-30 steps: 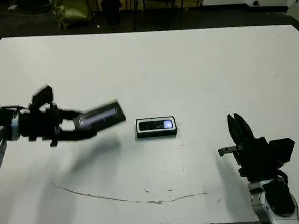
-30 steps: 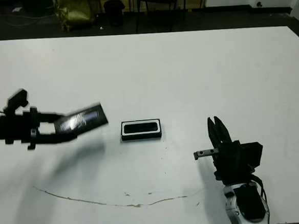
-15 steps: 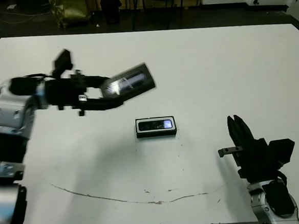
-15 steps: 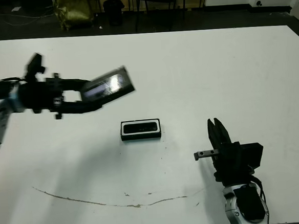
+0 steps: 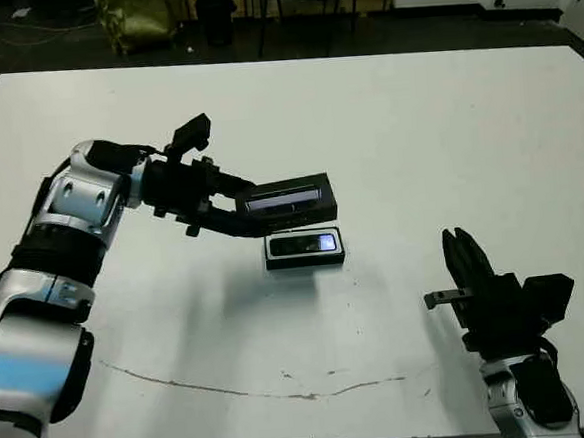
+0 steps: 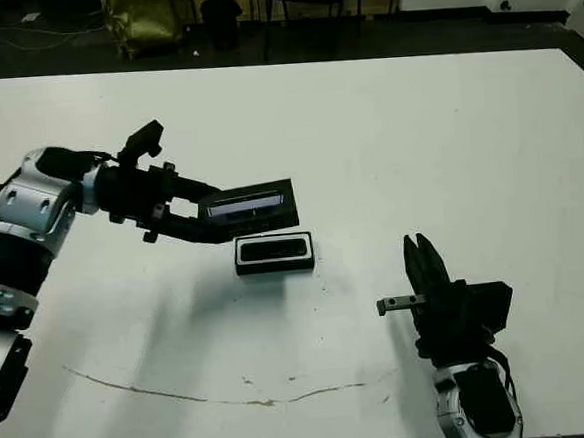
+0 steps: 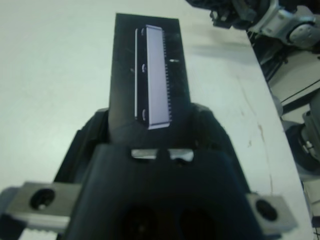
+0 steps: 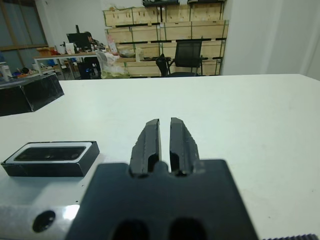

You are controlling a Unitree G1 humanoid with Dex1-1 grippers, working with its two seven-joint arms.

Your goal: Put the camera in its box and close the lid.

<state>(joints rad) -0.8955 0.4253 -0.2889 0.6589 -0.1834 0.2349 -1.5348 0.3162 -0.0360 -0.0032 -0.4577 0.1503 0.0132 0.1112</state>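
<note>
Left pincer [image 5: 233, 205] grips lid [image 5: 289, 200], poised just off box [image 5: 305, 249] at its 12 o'clock; camera [image 5: 305, 245] seated inside. Right pincer [image 5: 462, 250] nearly closed, empty, at 4 o'clock. Best move: square lid edges over box, lower flat.

A workshop or lab storeroom: beyond the far edge of the white table [image 8: 260, 115], wooden crates [image 8: 165, 31] are stacked on shelving along the back wall, with a black office chair [image 8: 187, 57] and a cluttered desk carrying a monitor [image 8: 77, 39] nearby.
</note>
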